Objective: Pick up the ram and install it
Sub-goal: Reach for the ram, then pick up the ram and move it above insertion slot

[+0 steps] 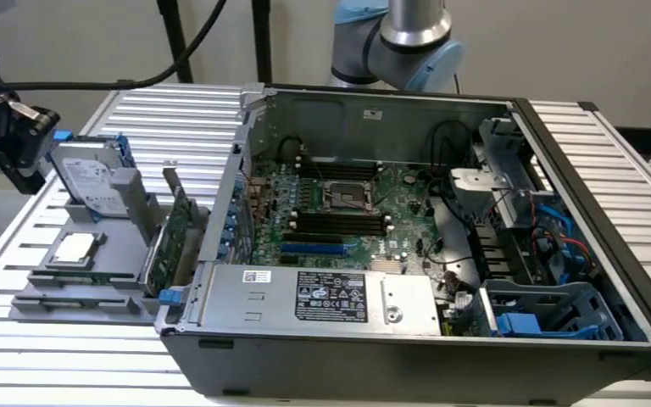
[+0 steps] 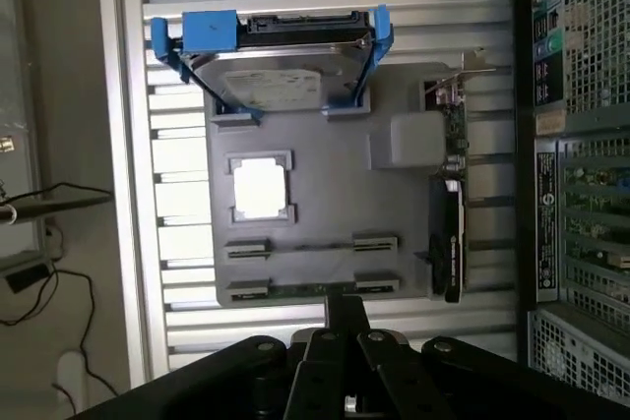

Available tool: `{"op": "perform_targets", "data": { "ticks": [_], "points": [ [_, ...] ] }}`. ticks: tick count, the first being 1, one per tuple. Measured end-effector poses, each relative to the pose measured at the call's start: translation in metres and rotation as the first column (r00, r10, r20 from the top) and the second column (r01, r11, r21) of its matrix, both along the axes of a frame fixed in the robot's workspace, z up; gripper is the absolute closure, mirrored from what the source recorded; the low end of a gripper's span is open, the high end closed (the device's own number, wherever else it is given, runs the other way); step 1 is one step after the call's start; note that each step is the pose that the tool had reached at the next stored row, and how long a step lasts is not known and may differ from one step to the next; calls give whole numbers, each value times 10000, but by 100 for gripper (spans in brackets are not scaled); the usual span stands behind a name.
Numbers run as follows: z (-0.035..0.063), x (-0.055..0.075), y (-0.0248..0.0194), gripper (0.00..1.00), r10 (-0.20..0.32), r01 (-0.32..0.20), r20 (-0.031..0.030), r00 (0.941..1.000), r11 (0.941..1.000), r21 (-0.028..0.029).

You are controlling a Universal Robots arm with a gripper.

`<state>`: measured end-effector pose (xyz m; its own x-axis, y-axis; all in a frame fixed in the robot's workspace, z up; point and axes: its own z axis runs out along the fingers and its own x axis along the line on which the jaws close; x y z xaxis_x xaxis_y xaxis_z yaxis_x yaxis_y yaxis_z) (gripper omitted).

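The tool point(image 2: 345, 310), jaws pressed together and empty, hangs over the edge of a gray tray point(image 2: 325, 199). The wrist view shows the ram point(image 2: 305, 291) standing on edge in the tray slot nearest the tool, with a silver chip point(image 2: 260, 187) further in. In the exterior view, the open computer case point(image 1: 416, 373) sits centre-right. The arm point(image 1: 3, 136) reaches in at the upper left, above the counter point(image 1: 77, 356).

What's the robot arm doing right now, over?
Gripper over the gray tray, nearest the ram. Ram in its tray slot, not picked up. Expansion card stands beside it, apart from the gripper.
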<state>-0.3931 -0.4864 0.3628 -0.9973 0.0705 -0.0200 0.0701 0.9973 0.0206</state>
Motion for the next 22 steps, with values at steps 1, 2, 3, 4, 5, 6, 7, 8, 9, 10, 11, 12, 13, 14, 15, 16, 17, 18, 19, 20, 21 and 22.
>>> {"op": "perform_targets", "data": {
  "ticks": [1,2,3,4,5,6,7,8,9,10,11,12,13,14,15,16,17,18,19,20,21,22],
  "points": [
    [-13,-14,-19,100,-1,1,-4,10000,10000,0],
    [-28,-27,-38,100,-2,2,-6,10000,10000,-1],
    [-45,-39,-55,100,-3,3,-7,10000,10000,0],
    [-62,-53,-70,100,-2,2,-8,10000,10000,-1],
    [-81,-72,-80,100,-4,4,-7,10000,10000,0],
    [-99,-95,-86,100,-2,2,-6,10000,10000,0],
    [-117,-127,-88,100,-2,2,-7,10000,10000,0],
    [-134,-156,-88,100,-2,2,-8,10000,10000,-2],
    [-144,-166,-88,100,-2,2,-6,10000,10000,0],
    [-144,-166,-88,100,-2,2,-6,10000,10000,0],
    [-144,-166,-88,100,-2,2,-7,10000,10000,-1],
    [-144,-166,-88,100,-1,1,-8,10000,10000,-1],
    [-144,-166,-88,100,-1,1,-8,10000,10000,-1],
    [-144,-166,-88,100,-2,2,-8,10000,10000,-1],
    [-144,-166,-88,100,-2,2,-7,10000,10000,-1],
    [-144,-166,-88,100,-2,2,-8,10000,10000,-1],
    [-144,-166,-88,100,-2,2,-7,10000,10000,-1],
    [-144,-166,-88,100,-2,2,-8,10000,10000,-1],
    [-144,-166,-88,100,-2,2,-8,10000,10000,-1],
    [-144,-166,-88,100,-2,2,-8,10000,10000,-1],
    [-144,-166,-88,100,-2,2,-8,10000,10000,-1],
    [-144,-166,-88,100,-2,2,-8,10000,10000,-1]
  ]
}}
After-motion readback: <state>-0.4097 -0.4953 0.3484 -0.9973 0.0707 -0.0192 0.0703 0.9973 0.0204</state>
